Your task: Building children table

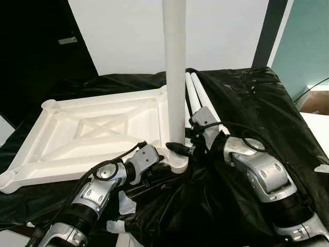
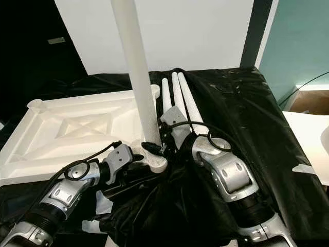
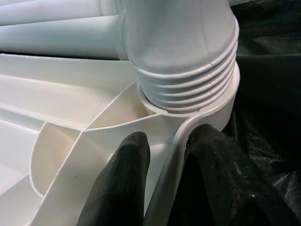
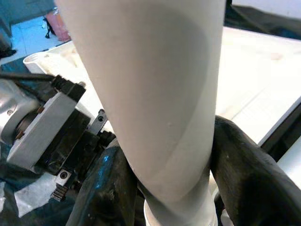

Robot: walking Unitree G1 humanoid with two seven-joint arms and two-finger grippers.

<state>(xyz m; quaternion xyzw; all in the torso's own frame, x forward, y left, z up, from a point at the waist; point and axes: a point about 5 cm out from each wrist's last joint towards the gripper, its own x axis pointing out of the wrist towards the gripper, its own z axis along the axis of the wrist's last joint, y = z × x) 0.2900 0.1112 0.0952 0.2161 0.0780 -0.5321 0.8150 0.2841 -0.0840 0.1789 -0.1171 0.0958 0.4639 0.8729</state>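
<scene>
Your right gripper (image 4: 164, 188) is closed around the upright white leg (image 1: 175, 72), one black finger on each side of it, low down near its base. Your left gripper (image 3: 164, 183) pinches the rim of the tabletop (image 1: 92, 131) at the corner socket (image 3: 197, 101), one finger inside the rim wall and one outside. The leg's threaded end sits in that socket, with several threads showing above it.

The tabletop lies upside down, ribs up, on a black sheet (image 1: 247, 98). Two or three spare legs (image 2: 177, 92) lie side by side just behind the upright one, close to your right wrist.

Both arms reach forward and inward, meeting at the tabletop's near right corner, the left one low and the right one bent over the sheet.
</scene>
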